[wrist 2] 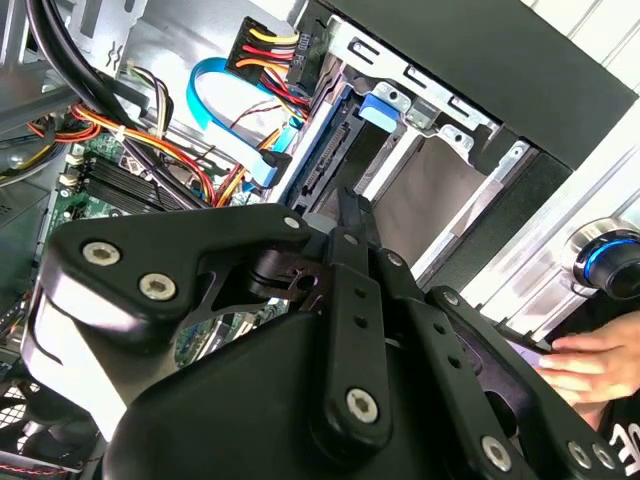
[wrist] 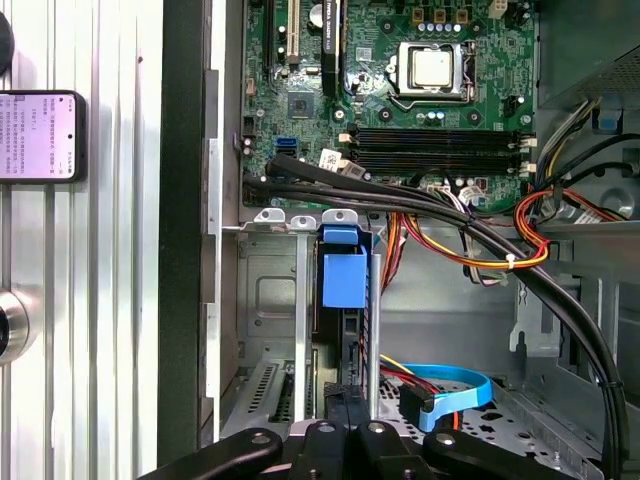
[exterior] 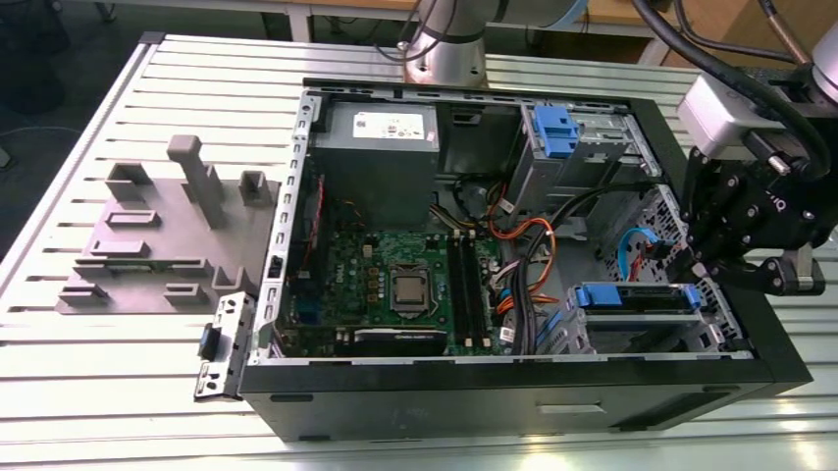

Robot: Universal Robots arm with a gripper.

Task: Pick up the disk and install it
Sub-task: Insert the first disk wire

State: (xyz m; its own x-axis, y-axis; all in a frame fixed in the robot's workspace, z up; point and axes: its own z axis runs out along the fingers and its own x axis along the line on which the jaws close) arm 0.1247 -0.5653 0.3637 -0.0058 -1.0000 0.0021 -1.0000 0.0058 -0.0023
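The disk (wrist: pixel 345 278) stands on edge in a slot of the grey drive cage (wrist: pixel 268 300), inside the open computer case (exterior: pixel 524 388). The hand (wrist 2: pixel 348 206), fingers pressed together, sits just beside the disk's connector end.

The disk (exterior: pixel 638 297), blue-railed, stands slotted on edge in the grey drive bay (exterior: pixel 654 339); blue edge showing.

Slatted metal table (exterior: pixel 78 392): open computer case (exterior: pixel 524 402); grey moulded fixture (exterior: pixel 157 245) at exterior view's left; phone (wrist: pixel 38 135) in first wrist view.
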